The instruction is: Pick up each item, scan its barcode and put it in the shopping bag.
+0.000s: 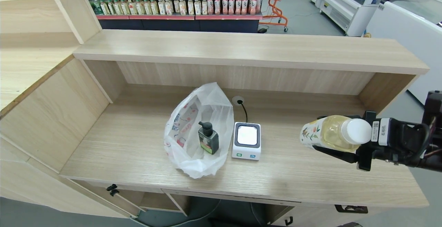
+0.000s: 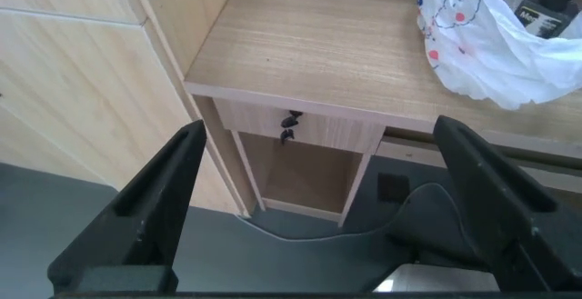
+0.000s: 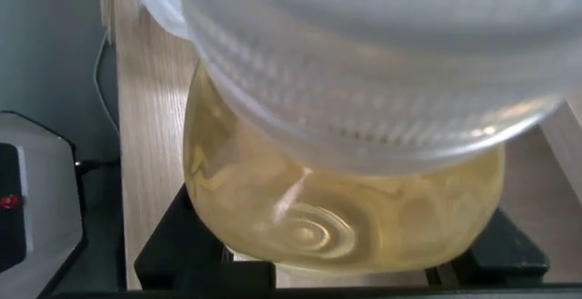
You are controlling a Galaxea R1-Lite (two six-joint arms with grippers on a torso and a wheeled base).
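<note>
My right gripper [image 1: 333, 135] is shut on a bottle of yellow drink [image 1: 328, 133] with a white cap [image 1: 359, 131]. It holds the bottle on its side above the right end of the counter, to the right of the white barcode scanner [image 1: 246, 140]. In the right wrist view the bottle [image 3: 336, 199] sits between the black fingers [image 3: 191, 263]. The white plastic shopping bag [image 1: 193, 130] lies open left of the scanner, with a dark pump bottle [image 1: 208, 139] standing in it. My left gripper [image 2: 318, 208] hangs open in front of the counter's front edge, with the bag [image 2: 491, 44] beyond it.
The wooden counter [image 1: 138, 151] has a raised back ledge [image 1: 241, 49] and a side wall on the left. The scanner's cable [image 1: 243, 111] runs to a hole at the back. A drawer with a black lock [image 2: 289, 126] sits under the front edge.
</note>
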